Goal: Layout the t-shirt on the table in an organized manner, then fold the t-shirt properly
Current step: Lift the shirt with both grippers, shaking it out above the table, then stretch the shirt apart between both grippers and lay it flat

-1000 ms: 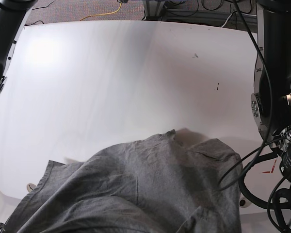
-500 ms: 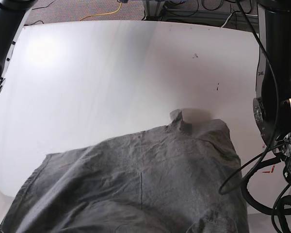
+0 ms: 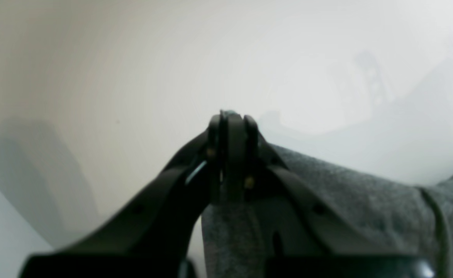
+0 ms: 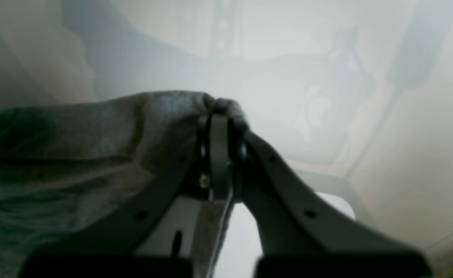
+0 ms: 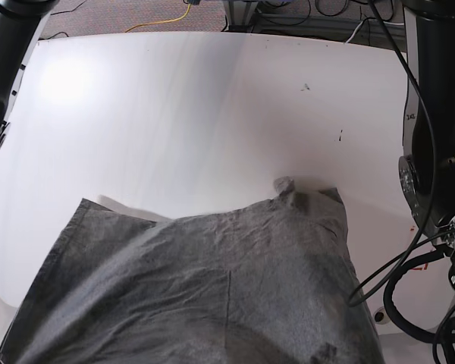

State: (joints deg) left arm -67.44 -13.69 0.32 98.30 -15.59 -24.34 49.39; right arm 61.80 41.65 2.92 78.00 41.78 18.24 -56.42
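The heather-grey t-shirt (image 5: 205, 288) covers the near half of the white table (image 5: 174, 114), its far edge running from a left corner to a bunched peak at the right. Neither gripper shows in the base view. In the left wrist view my left gripper (image 3: 232, 117) is shut, a sliver of cloth pinched at its tips, and the t-shirt (image 3: 346, 193) trails off to its right. The right wrist view shows my right gripper (image 4: 219, 116) shut on a bunched fold of the t-shirt (image 4: 95, 127), which hangs away to its left.
Black arm links stand at the left edge (image 5: 4, 53) and the right edge (image 5: 432, 114) of the base view, with cable loops (image 5: 394, 288) low on the right. Small black marks (image 5: 305, 87) dot the table. A round cable hole (image 5: 378, 318) and red tape (image 5: 418, 265) lie near the right edge.
The shirt's far edge has travelled further across the table and the cloth has spread wider and flatter. Its left corner now lies higher up the tabletop.
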